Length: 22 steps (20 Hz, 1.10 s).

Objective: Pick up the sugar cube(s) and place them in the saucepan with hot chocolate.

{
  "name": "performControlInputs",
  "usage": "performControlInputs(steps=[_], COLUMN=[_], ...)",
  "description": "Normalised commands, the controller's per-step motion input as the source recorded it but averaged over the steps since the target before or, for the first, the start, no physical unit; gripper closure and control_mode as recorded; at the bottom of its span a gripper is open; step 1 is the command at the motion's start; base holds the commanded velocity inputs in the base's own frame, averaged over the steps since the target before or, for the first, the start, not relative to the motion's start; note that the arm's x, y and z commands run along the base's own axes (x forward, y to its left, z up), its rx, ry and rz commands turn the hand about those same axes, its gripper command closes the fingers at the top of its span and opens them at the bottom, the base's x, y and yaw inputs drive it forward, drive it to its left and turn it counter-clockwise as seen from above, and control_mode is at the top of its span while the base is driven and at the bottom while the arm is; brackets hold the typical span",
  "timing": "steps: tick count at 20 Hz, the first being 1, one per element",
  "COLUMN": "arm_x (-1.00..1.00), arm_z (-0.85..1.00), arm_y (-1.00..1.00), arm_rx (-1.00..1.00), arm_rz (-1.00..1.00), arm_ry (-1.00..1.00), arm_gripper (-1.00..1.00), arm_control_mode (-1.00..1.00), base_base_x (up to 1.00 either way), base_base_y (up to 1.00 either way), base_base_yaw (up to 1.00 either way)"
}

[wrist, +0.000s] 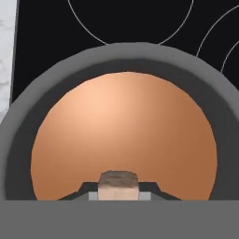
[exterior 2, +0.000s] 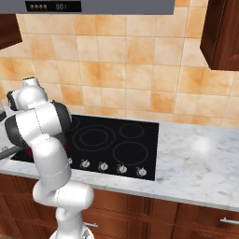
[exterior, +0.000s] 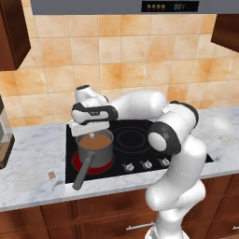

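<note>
Hand [wrist: 118, 190] grips one sugar cube [wrist: 118, 183] above one saucepan [wrist: 28, 121].

We see a marbled white counter [exterior: 32, 163] across the lower half of the left base view, with a black cooktop [exterior: 135, 135] set into it. On the cooktop's lower-left burner stands the saucepan [exterior: 95, 148]; a small speckled cube [exterior: 52, 175] lies on the marble at lower left.

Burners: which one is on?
The front-left burner, the one under the saucepan. It glows red around the pan's base; the other rings on the cooktop are dark.
</note>
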Motion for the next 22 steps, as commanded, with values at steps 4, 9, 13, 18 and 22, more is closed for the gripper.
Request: performControlInputs(steps=[4,9,13,18,22], arm_x=[-0.05,-0.01,-0.12,-0.50,-0.65], arm_z=[-0.02,0.00,0.08,0.56,0.77], arm_y=[0.00,-0.13,-0.33,-0.62,-0.87], arm_rx=[0.00,0.00,-0.01,-0.14,-0.13], arm_rz=[0.00,-0.01,0.00,0.00,-0.04], arm_ry=[-0.02,-0.07,-0.08,-0.04,-0.02], arm_gripper=[-1.00,-1.00,-1.00,-1.00,-1.00], arm_control_mode=[-1.00,-1.00,-1.00,-1.00,-1.00], base_base_x=[0.00,0.00,0.00,0.00,0.00], base_base_y=[0.00,0.00,0.00,0.00,0.00], base_base_yaw=[0.00,0.00,0.00,0.00,0.00])
